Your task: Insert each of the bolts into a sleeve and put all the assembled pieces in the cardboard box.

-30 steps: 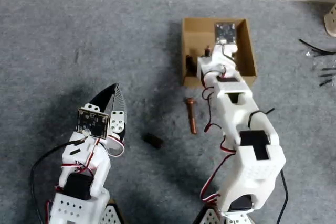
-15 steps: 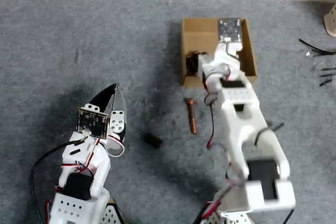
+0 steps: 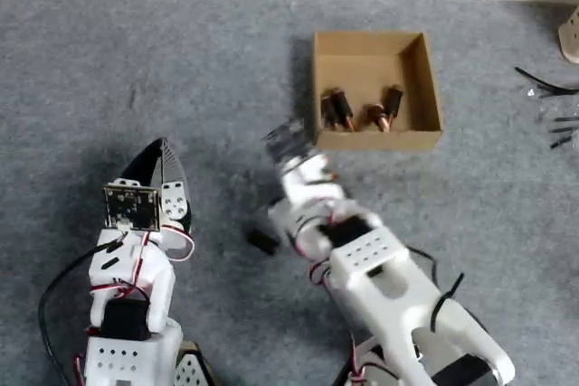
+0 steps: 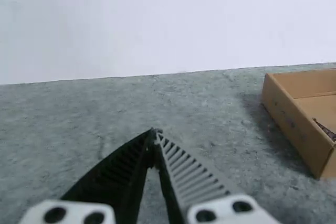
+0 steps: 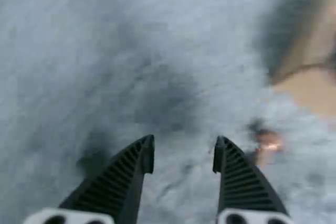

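1. My left gripper (image 3: 161,153) sits over the near-left part of the table (image 3: 109,61). In its own wrist view the left gripper (image 4: 155,139) has both fingers pressed together at the tips with nothing between them.
2. My right gripper (image 5: 184,156) is partly open and holds nothing, with bare grey table surface (image 5: 79,51) showing through the gap.
3. The right arm (image 3: 362,259) reaches from the near edge toward the middle of the table, and its wrist is just short of the cardboard box (image 3: 369,35).
4. The box stands near the far edge, right of centre, and I also see its side wall (image 4: 294,114) from the left wrist.
5. Assembled pieces (image 3: 336,108), dark sleeves with copper ends, lie on the box floor toward its near wall.
6. A loose black sleeve (image 3: 263,240) lies on the table between the two arms, just beside the right arm's wrist.
7. A blurred copper spot, which I take to be the bolt (image 5: 269,142), lies just outside one right fingertip. I cannot tell whether they touch.
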Robot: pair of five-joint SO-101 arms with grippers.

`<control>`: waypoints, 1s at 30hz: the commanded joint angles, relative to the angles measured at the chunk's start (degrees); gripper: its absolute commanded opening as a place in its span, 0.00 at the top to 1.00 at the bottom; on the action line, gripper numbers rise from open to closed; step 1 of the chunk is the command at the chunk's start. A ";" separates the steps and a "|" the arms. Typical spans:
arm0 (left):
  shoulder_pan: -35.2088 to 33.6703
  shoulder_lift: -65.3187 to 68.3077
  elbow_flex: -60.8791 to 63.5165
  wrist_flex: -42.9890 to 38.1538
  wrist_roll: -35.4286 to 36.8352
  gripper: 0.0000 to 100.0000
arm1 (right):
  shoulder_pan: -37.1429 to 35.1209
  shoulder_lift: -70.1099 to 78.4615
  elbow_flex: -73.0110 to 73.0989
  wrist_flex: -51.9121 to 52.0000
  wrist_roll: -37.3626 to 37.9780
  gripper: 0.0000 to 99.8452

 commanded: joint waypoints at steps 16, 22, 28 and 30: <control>-0.66 -0.92 1.10 -1.76 0.00 0.99 | -10.42 -1.63 -0.04 7.16 1.49 0.84; -0.66 -0.92 1.10 -1.76 0.00 0.99 | -10.42 -1.27 -0.04 6.99 1.58 0.84; -0.66 -0.92 1.10 -1.76 0.00 0.99 | -10.42 9.27 -3.21 6.02 1.58 0.84; -0.66 -0.84 1.10 -1.67 0.00 0.99 | -10.42 12.18 -5.49 6.20 1.67 0.84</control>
